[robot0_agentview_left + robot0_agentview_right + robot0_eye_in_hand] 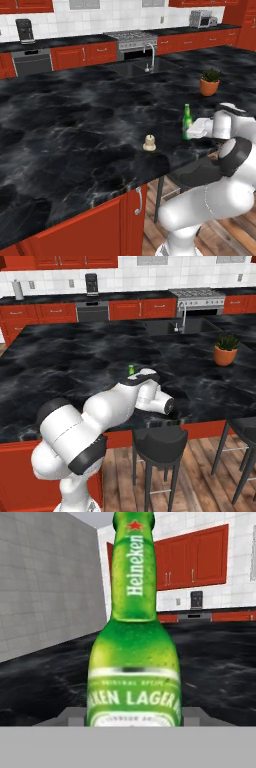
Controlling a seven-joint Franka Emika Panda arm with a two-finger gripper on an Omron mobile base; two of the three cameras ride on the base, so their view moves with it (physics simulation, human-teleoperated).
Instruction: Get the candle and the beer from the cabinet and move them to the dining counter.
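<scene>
Green glass beer bottle [187, 121] upright near black marble surface [75, 125] front edge, pinched by fingers [192, 131]; cream candle [149, 143] nearby.

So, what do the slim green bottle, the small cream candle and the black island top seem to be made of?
The slim green bottle looks like glossy glass: translucent green with droplets and a printed label. The small cream candle looks like matte wax on a wider round base, though it is too small to be sure. The black island top looks like polished marble: black with grey-white veins and a soft sheen.
</scene>
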